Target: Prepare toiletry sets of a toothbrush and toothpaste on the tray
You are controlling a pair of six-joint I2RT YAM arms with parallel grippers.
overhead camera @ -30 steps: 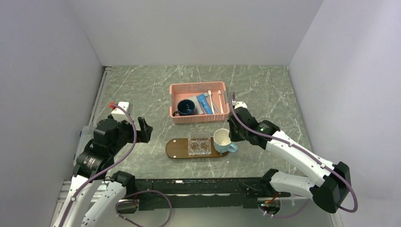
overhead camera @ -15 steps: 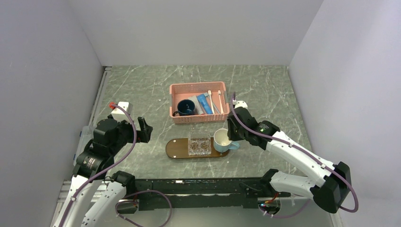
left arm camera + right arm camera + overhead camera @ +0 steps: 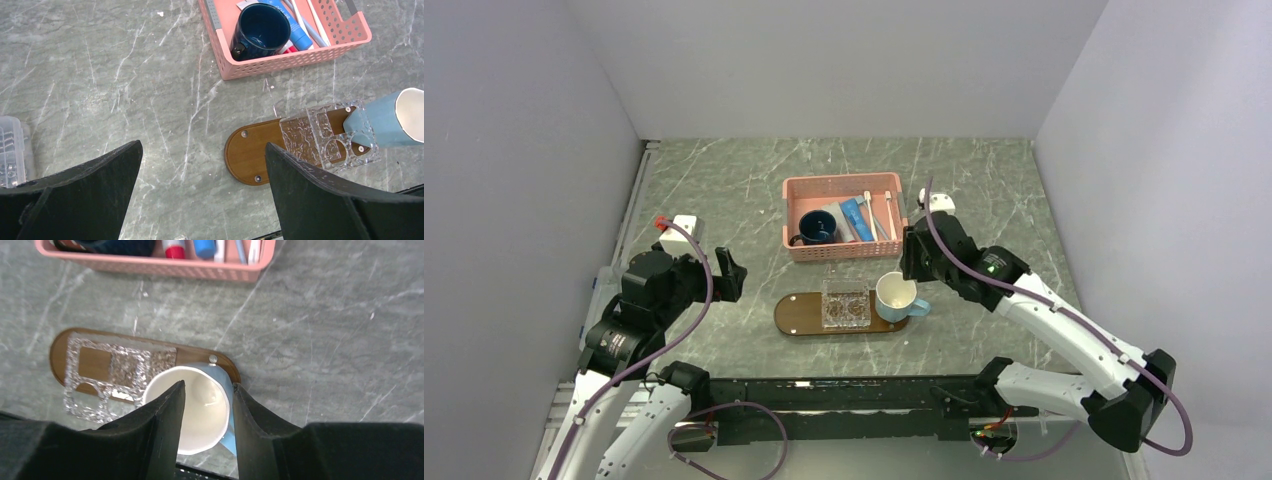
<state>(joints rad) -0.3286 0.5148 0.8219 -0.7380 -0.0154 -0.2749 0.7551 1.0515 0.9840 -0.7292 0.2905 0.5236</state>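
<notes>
The dark-brown tray (image 3: 796,313) lies at the near middle. It carries a clear square dish (image 3: 845,305) and a light blue mug (image 3: 896,297) on its right end. White toothbrushes (image 3: 890,214) and a blue toothpaste tube (image 3: 856,218) lie in the pink basket (image 3: 844,250) beside a navy mug (image 3: 816,227). My right gripper (image 3: 910,262) hangs open and empty above the light blue mug (image 3: 207,407), fingers (image 3: 170,410) a little apart, over the tray (image 3: 62,352). My left gripper (image 3: 729,275) is wide open and empty, left of the tray (image 3: 250,155).
A small white box (image 3: 679,232) with a red part sits on my left arm's wrist. A clear plastic container (image 3: 10,150) lies at the left edge. Grey walls close in the marble table on three sides.
My right gripper has risen off the light blue mug and shifted slightly toward the basket. The mug stays on the tray's right end. The left arm has not moved.
</notes>
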